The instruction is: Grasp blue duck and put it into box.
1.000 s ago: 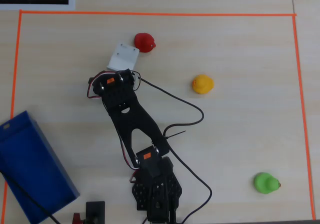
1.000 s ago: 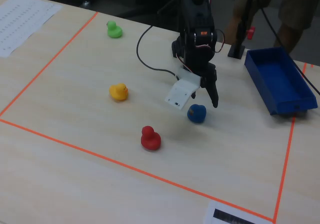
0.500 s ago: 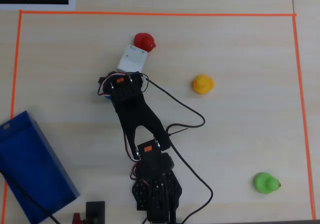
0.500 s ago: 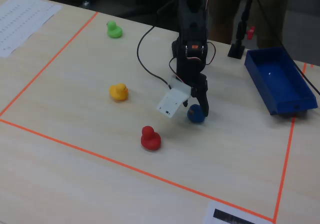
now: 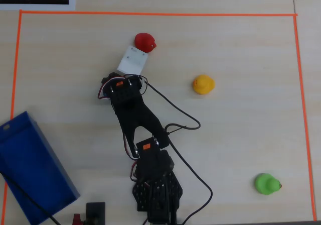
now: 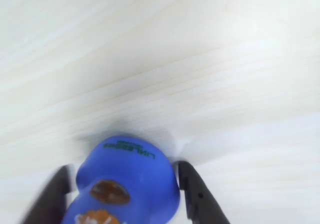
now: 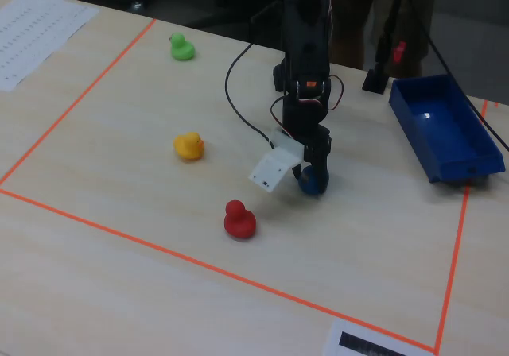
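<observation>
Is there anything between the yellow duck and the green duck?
No. In the overhead view, only bare table lies between the yellow duck and the green duck.

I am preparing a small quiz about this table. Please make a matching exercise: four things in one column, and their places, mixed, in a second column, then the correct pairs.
Things:
1. blue duck
2. red duck
3. green duck
4. box

Places, as the fixed view shows them:
A. far corner of the orange tape outline, alone
B. between the fingers of the claw
C. right edge of the table, empty inside
D. on the table just in front of the arm's white block

Pairs: 1-B, 2-D, 3-A, 4-C
</observation>
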Controlling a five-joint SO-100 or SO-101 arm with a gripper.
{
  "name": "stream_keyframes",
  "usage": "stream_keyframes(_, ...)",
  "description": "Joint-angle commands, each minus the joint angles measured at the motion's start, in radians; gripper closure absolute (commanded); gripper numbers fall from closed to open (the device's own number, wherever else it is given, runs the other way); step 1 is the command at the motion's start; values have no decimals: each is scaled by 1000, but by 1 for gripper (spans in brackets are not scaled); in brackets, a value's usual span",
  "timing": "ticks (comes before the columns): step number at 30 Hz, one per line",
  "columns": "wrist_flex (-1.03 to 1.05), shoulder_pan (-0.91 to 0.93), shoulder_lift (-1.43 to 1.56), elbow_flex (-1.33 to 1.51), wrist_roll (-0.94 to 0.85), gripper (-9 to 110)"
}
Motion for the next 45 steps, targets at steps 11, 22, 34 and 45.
stream_keyframes(11, 525, -37, 296, -259, 164, 101)
stream_keyframes(22, 916, -528, -35, -776, 233, 101)
stream_keyframes(34, 968, -715, -436, -1350, 193, 101)
stream_keyframes(45, 982, -801, -632, -1635, 238, 101)
